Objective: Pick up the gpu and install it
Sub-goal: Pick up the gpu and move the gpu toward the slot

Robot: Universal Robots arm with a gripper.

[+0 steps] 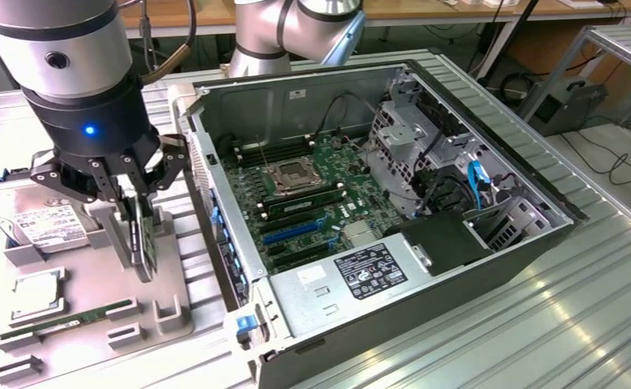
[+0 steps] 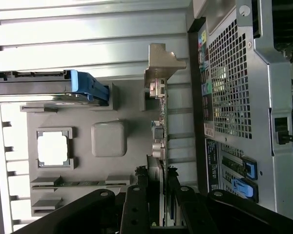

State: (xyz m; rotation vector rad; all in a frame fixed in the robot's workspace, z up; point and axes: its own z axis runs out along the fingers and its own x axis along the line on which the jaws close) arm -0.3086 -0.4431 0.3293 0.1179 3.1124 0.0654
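Note:
The gpu [image 1: 142, 247] is a thin black card standing on edge over the grey parts tray [image 1: 99, 340], at the exterior view's left. My gripper [image 1: 137, 203] comes down from above and is shut on the card's upper edge, one finger on each face. In the wrist view the gpu [image 2: 161, 126] runs edge-on away from the gripper [image 2: 158, 187], with its silvery bracket [image 2: 161, 68] at the far end. The card's lower edge sits at the tray's holder; whether it still rests there I cannot tell.
The open PC case [image 1: 488, 267] lies to the exterior view's right of the tray, its motherboard [image 1: 304, 203] exposed. On the tray are a hard drive [image 1: 34, 223], a CPU [image 1: 34, 292] and a green memory stick [image 1: 66, 320]. The case's rear grille [image 2: 229, 92] stands close beside the card.

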